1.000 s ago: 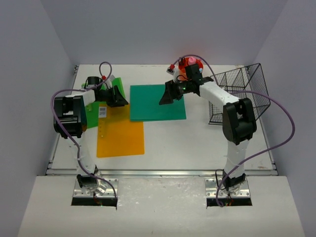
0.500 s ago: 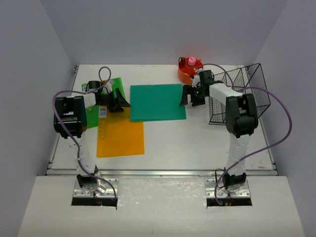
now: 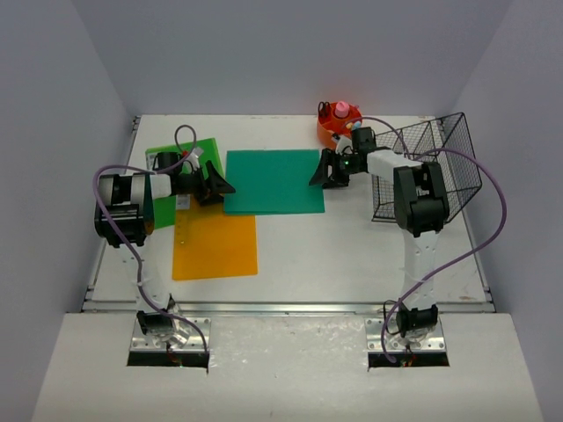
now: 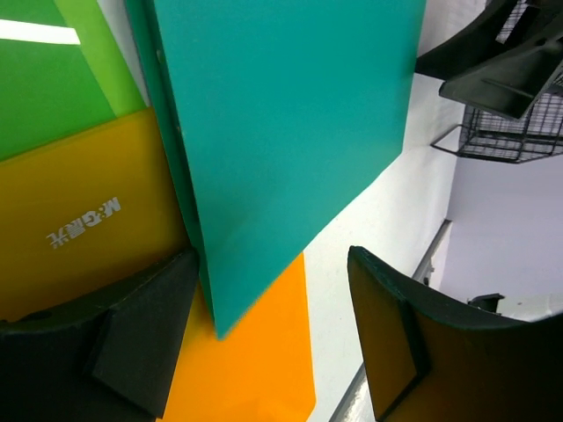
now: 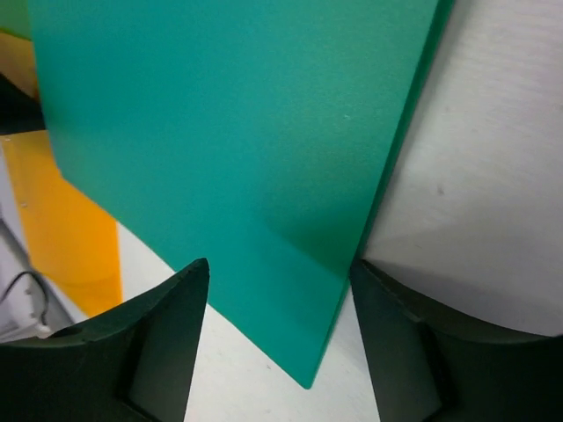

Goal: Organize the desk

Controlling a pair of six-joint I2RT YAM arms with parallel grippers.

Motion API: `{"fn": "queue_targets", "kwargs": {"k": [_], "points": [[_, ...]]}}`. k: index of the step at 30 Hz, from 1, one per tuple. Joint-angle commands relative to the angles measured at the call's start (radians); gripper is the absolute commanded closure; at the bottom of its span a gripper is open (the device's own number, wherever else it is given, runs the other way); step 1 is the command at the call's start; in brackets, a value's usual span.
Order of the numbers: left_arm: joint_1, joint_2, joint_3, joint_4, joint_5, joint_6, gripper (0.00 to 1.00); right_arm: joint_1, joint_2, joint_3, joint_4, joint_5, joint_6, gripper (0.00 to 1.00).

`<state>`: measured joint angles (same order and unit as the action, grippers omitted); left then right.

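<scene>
The surface (image 3: 352, 255) lies before both arms, between lavender walls. On it the teal folder (image 3: 273, 180) has slid left onto the orange folder (image 3: 215, 251). The left hand (image 3: 222, 183) and right hand (image 3: 324, 176) stand spread at its edges, so stacking seems started.

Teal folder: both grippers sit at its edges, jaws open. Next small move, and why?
Probably push the right gripper leftward, sliding the teal folder onto the orange folder: its open jaws bracket the folder's right edge, and the two sheets overlap only at a corner.

The centre folder (image 3: 273, 180) overlaps the front folder (image 3: 215, 246) (basket (image 3: 449, 163) at right) on the desk (image 3: 352, 255).
</scene>
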<state>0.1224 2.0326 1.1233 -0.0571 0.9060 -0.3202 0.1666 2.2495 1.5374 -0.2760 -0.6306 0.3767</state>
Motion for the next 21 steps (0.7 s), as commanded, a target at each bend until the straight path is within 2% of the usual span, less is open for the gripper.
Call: {"fn": "queue_targets", "kwargs": {"k": [1,4,8,12,15,18,20,21], "points": [[-0.018,0.074,-0.026,-0.042,-0.113,0.035,0.32,0.076,0.089,-0.025,-0.007,-0.131,0.03,0.61],[-0.017,0.077,-0.025,-0.044,-0.11,0.037,0.36,0.125,0.097,-0.011,-0.001,-0.179,0.025,0.85],[-0.013,0.089,-0.014,-0.065,-0.069,0.072,0.49,0.174,0.103,0.007,0.013,-0.231,0.035,0.99],[-0.016,0.084,-0.028,0.014,0.106,0.029,0.61,0.193,0.097,-0.017,0.006,-0.245,0.016,1.0],[-0.038,0.058,-0.03,0.04,0.144,-0.003,0.67,0.203,0.088,-0.034,-0.005,-0.244,-0.002,1.0],[-0.056,0.051,-0.008,0.037,0.171,0.006,0.77,0.209,0.084,-0.034,-0.011,-0.239,-0.012,1.0],[-0.075,0.042,0.02,-0.016,0.171,0.049,0.96,0.213,0.081,-0.024,-0.024,-0.233,-0.028,1.0],[-0.08,0.033,0.03,-0.044,0.161,0.076,1.0,0.214,0.077,-0.021,-0.025,-0.234,-0.031,1.0]]}}
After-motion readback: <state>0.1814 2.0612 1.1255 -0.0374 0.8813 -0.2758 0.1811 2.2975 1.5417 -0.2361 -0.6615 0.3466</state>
